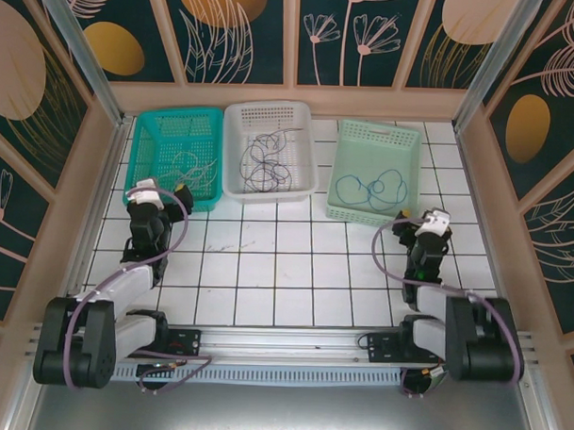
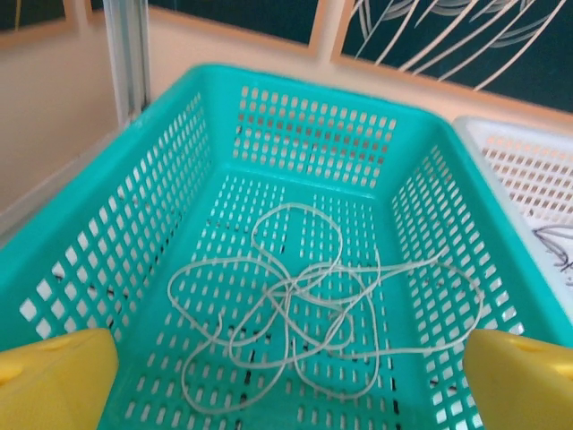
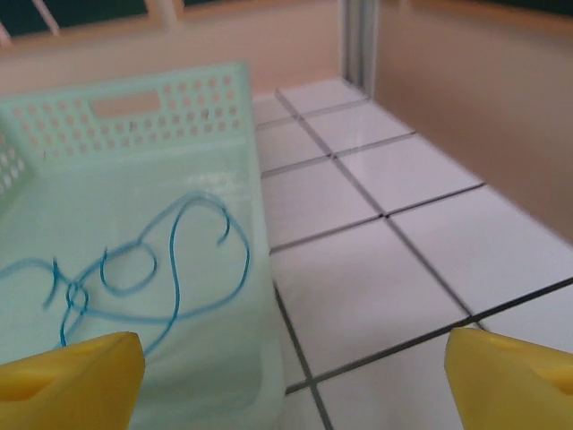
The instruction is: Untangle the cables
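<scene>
Cables (image 1: 267, 163) in 3 baskets (image 1: 235, 147); L/R jaws spread.

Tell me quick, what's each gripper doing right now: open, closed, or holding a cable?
Left gripper: open, holding nothing.
Right gripper: open, holding nothing.

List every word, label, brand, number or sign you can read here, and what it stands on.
None: no word, number, label or brand can be read.
The teal basket, white basket and pale green basket show no marking.
The wall panels carry only leaf and flower drawings, no lettering.
</scene>
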Robot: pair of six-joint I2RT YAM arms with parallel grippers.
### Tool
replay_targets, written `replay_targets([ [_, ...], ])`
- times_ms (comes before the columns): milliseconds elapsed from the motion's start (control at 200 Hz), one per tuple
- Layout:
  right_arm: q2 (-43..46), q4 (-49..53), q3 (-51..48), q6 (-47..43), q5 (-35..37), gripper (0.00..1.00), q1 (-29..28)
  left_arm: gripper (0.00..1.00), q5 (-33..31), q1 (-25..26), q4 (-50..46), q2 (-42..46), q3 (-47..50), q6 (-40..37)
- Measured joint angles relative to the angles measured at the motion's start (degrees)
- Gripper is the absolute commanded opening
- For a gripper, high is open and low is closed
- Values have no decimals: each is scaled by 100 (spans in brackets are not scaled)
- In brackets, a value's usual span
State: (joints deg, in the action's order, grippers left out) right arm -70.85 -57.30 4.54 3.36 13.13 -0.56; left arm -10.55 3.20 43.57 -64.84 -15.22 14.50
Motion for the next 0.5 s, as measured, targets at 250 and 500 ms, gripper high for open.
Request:
replay_targets([
  [250, -1657, -1381, 608, -160, -584, 87, 13, 99, 2, 0, 1539, -605, 367, -824],
  [500, -1683, -1449, 671, -308, -903, 99, 24, 99, 0, 0, 2761, -1818, 459, -1110],
])
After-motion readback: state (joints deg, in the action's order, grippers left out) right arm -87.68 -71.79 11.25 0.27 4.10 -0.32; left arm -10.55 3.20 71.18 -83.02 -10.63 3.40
